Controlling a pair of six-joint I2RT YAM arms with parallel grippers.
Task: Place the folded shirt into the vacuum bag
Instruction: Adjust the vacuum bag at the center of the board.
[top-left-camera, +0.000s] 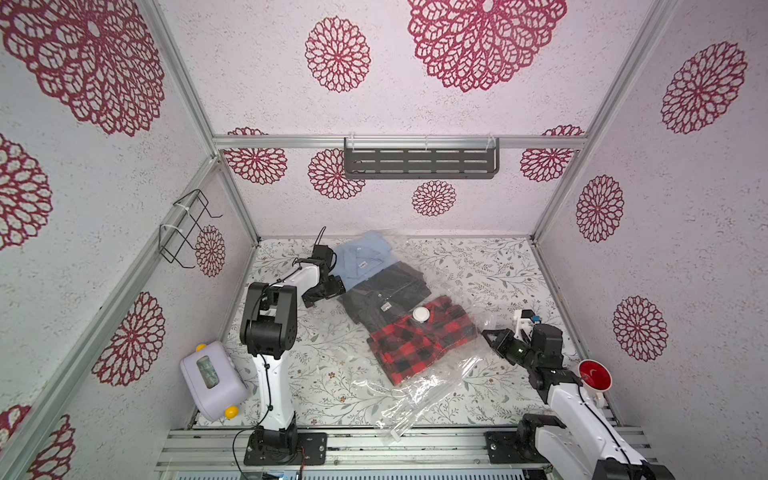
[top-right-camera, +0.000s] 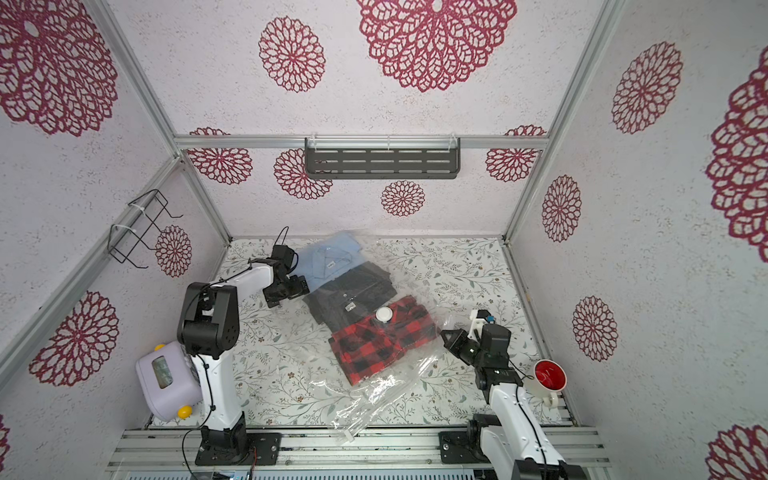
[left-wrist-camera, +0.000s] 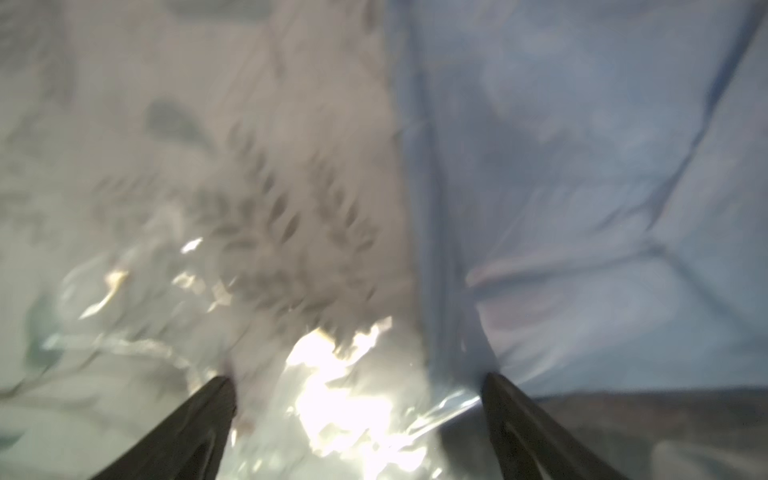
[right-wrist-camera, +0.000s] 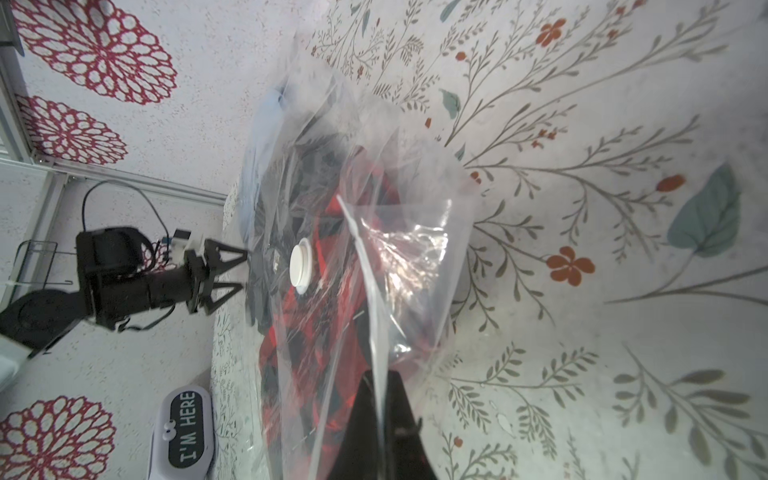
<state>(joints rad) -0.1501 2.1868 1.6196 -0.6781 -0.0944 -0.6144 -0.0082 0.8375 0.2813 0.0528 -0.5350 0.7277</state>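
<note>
Three folded shirts lie in a row on the floral bench (top-left-camera: 503, 270), under the clear film of the vacuum bag (top-left-camera: 419, 395): light blue shirt (top-left-camera: 361, 257) farthest back, dark grey shirt (top-left-camera: 386, 291) in the middle, red plaid shirt (top-left-camera: 419, 343) nearest. The white valve disc (top-left-camera: 421, 314) sits where plaid meets grey. Left end effector (right-wrist-camera: 245, 268): spread wide, beside the shirts where blue meets grey. Right end effector (top-left-camera: 487, 333): closed, pinching the bag's film near the plaid shirt.

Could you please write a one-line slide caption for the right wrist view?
Right gripper pinches the clear vacuum bag covering the red plaid shirt; open left gripper opposite.
</note>
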